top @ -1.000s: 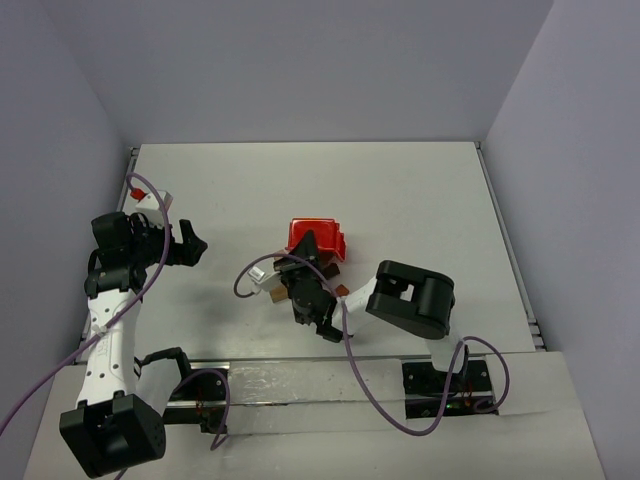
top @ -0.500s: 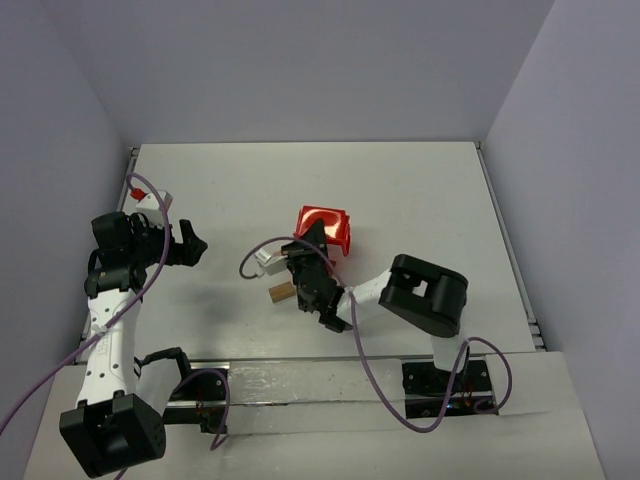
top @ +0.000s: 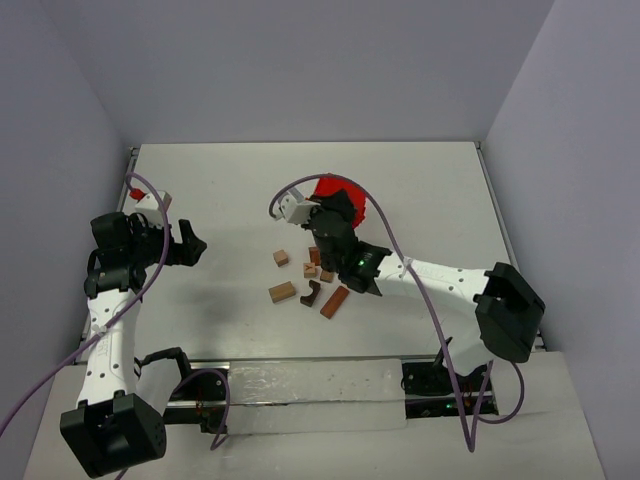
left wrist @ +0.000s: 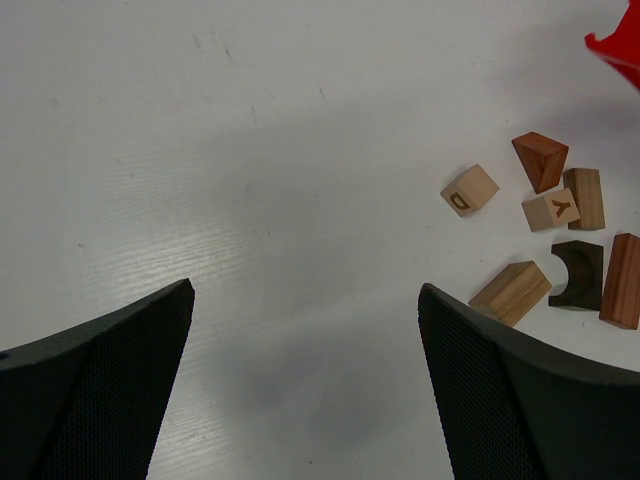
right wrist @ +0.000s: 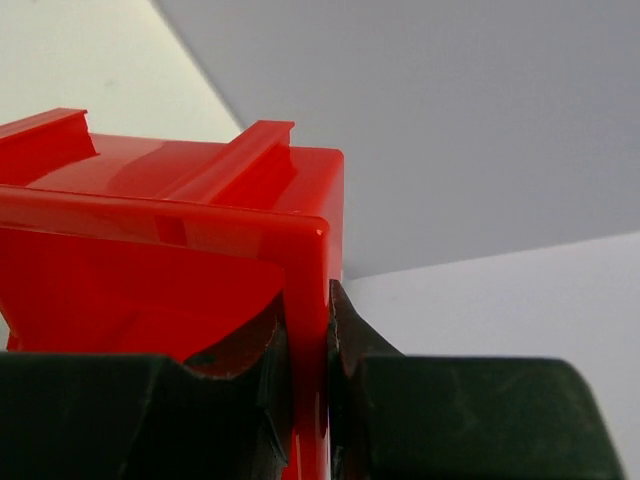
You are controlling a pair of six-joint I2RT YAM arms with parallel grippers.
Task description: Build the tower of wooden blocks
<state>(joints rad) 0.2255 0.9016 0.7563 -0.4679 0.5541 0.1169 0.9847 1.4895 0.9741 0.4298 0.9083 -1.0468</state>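
Observation:
Several wood blocks lie loose on the table: a tan cube (top: 281, 257), a tan bar (top: 282, 291), a dark arch (top: 311, 293), a reddish bar (top: 335, 301) and small pieces (top: 312, 262). They stand in no stack; no tower shows. The left wrist view shows the same blocks: the lettered cube (left wrist: 470, 189), arch (left wrist: 577, 273) and tan bar (left wrist: 510, 292). My right gripper (top: 333, 212) is shut on the wall of the red bin (top: 345, 189), held tipped just beyond the blocks; the right wrist view shows that gripper (right wrist: 308, 310) clamped on the bin wall (right wrist: 150, 240). My left gripper (top: 196, 245) is open and empty, left of the blocks.
Grey walls enclose the white table (top: 430, 200) on three sides. A small white and red object (top: 150, 197) lies at the far left edge. The bin's corner (left wrist: 615, 45) shows at the top right of the left wrist view.
My right arm has swung the red bin up and away toward the back. The blocks now lie scattered on the table where the bin was. The left arm has not moved.

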